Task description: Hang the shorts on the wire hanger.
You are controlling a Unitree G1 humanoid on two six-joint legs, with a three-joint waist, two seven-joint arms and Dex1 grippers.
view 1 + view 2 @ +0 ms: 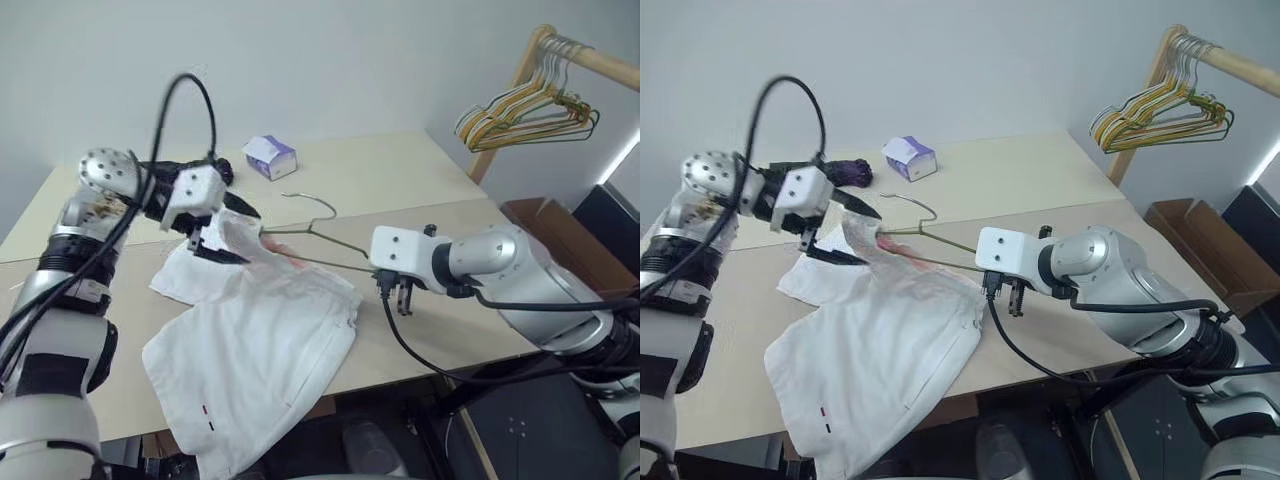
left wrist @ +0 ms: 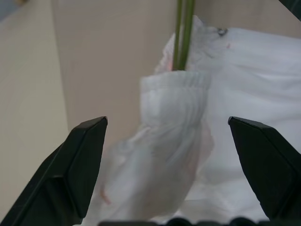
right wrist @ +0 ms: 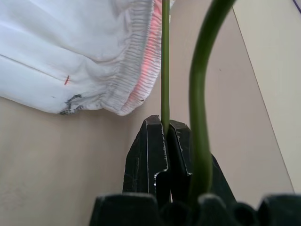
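Right gripper point(image 3: 164, 129) jaws pressed together, pinching one thin wire of the wire hanger point(image 1: 318, 240); second wire passes just beside the fingers. Left gripper point(image 2: 167, 141) jaws spread wide, black fingertips point(image 2: 87, 141) on either side of a bunched fold of the shorts point(image 1: 255, 350), not touching it.

Lower centre of head view: shorts spread wrinkled on table point(image 1: 400, 180), lower hem draped over the near table edge, small red mark point(image 1: 206, 410) near that hem. Elastic waistband with pinkish patch lies toward frame centre, beside the right gripper's wire. Upper left part of shorts lifted into a peak between the left gripper's fingers, hanger's narrow end entering the fabric there.

Centre: hanger held tilted above the tabletop, two wires converging from right gripper at centre right toward the left gripper at centre left; curved hook points up toward the far side. Bare tabletop to the right of the shorts and behind the hanger. Near edge close under the right gripper.

Mid-far: seam line across the tabletop, two light beige panels. Small white and purple box point(image 1: 270, 156) upper centre, well apart from the hanger. Dark purple bundle point(image 1: 845, 173) behind left arm, kind cannot be told.

Far: plain pale wall. Upper right corner: wooden rail point(image 1: 590, 60) with bunch of yellow and green hangers point(image 1: 525, 112). Right edge: brown cardboard box point(image 1: 545, 225) beside the table.
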